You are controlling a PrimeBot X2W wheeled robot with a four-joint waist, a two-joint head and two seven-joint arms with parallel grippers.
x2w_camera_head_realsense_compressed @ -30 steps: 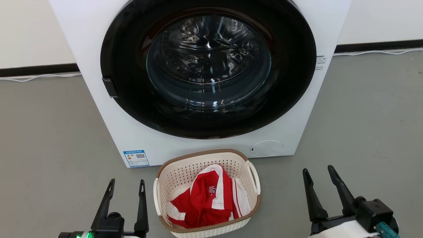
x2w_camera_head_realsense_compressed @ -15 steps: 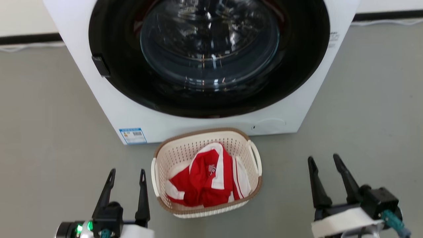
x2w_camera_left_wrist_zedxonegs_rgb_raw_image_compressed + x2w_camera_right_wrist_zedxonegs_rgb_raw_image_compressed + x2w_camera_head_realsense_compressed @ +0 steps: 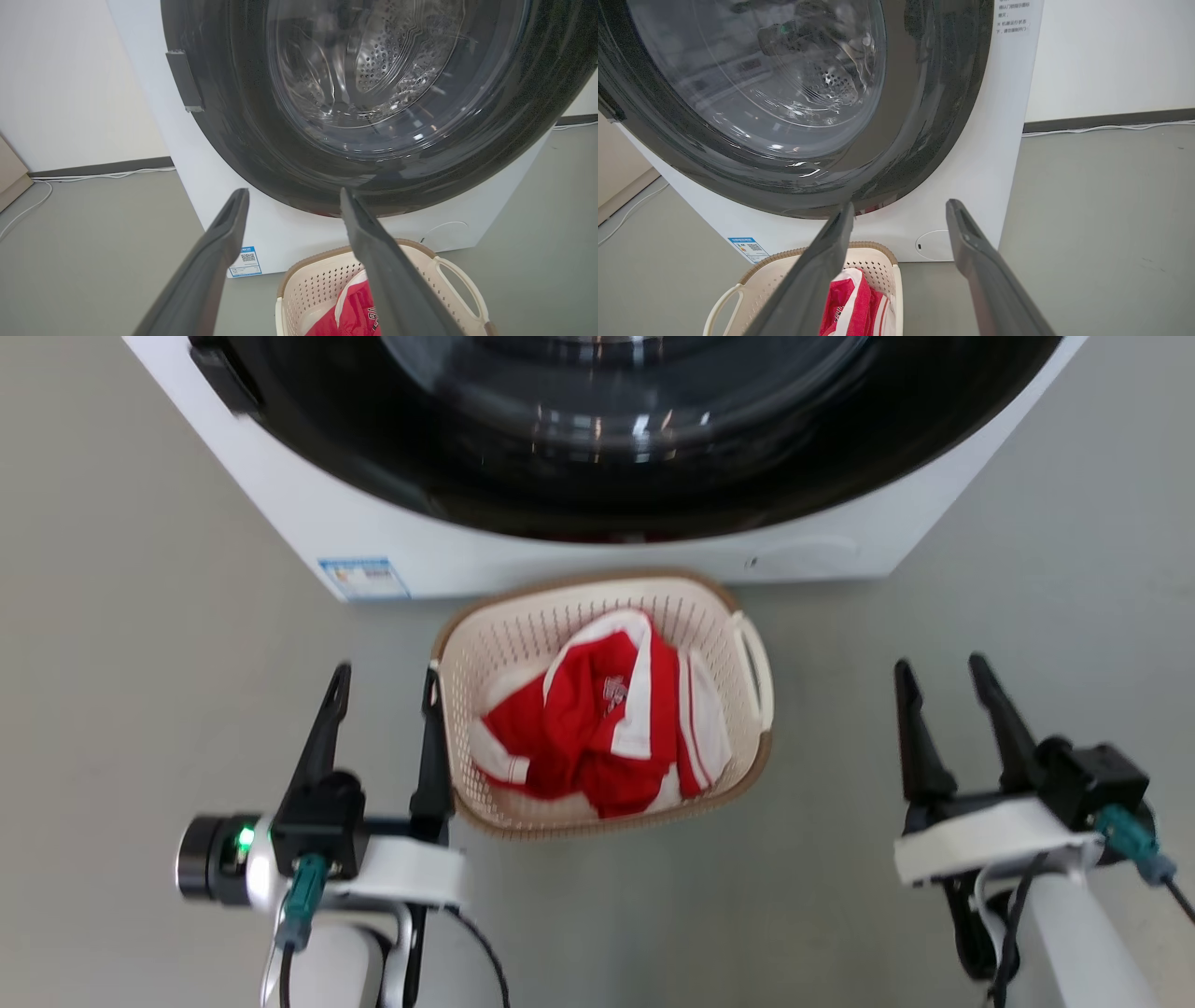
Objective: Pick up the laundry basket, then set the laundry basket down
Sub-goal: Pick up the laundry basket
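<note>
Laundry basket [image 3: 509, 649] just beside left hand [image 3: 387, 670], well apart from right hand [image 3: 939, 663].

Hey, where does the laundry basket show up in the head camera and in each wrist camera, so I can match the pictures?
Head view: laundry basket in the centre, just below the washing machine.
Left wrist view: laundry basket at the bottom edge, right of centre.
Right wrist view: laundry basket at the bottom edge, left of centre.
Shared landmark: the blue label low on the washing machine, left of the laundry basket in every view.
</note>
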